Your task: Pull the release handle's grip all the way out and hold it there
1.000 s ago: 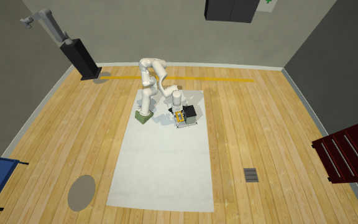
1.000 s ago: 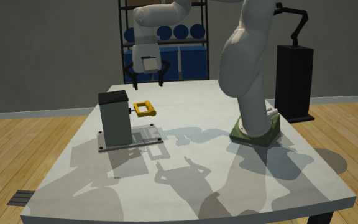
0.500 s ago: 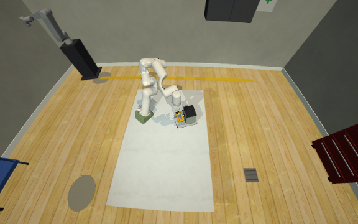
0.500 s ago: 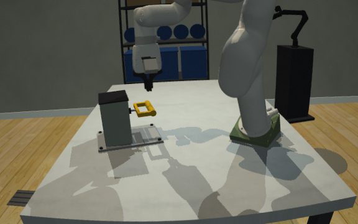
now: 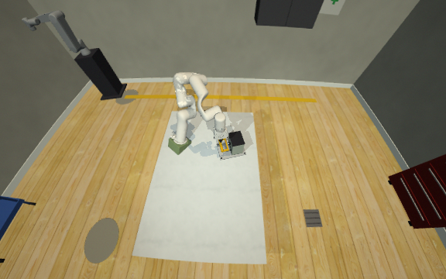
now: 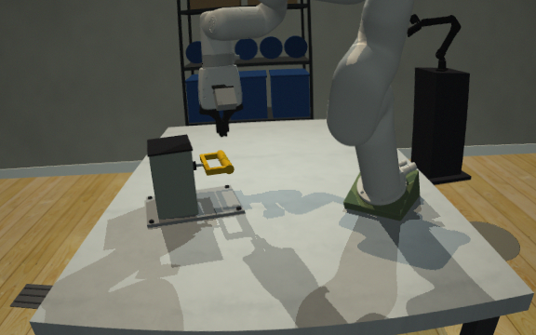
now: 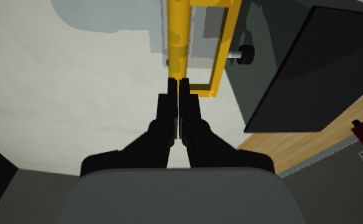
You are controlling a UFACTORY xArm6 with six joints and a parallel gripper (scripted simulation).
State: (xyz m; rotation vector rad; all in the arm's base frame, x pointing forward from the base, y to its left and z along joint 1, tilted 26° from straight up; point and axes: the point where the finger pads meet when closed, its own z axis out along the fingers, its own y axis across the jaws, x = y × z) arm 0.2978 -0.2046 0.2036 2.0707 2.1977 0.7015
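The white six-joint robot arm (image 6: pixel 366 107) stands on a green square base block (image 6: pixel 405 205) bolted to the pale grey worktop (image 6: pixel 296 261). Its black two-fingered gripper (image 6: pixel 222 131) points straight down, and the fingers are pressed together with nothing between them. In the exterior view the fingertips hang above the yellow rectangular loop handle grip (image 6: pixel 217 163), apart from it; in the wrist view they line up with the near end of its yellow bar (image 7: pixel 178 40).

The grip sits in front of the grey upright housing with a black top (image 6: pixel 171 179), joined to it by a short pale rod with a dark collar (image 7: pixel 242 54). The housing stands on a thin metal base plate (image 6: pixel 223 205) held by dark screws at its corners.

Behind the worktop, a black shelf rack (image 6: pixel 180 60) carries three blue bins (image 6: pixel 288 93) on its lower level and a row of blue round objects (image 6: pixel 272 47) above; what is inside the bins cannot be seen. The arm hides part of the rack, and its top is cut off by the frame. The far end of the yellow bar runs out of the wrist view. From the top view the grip is small and partly covered by the wrist.
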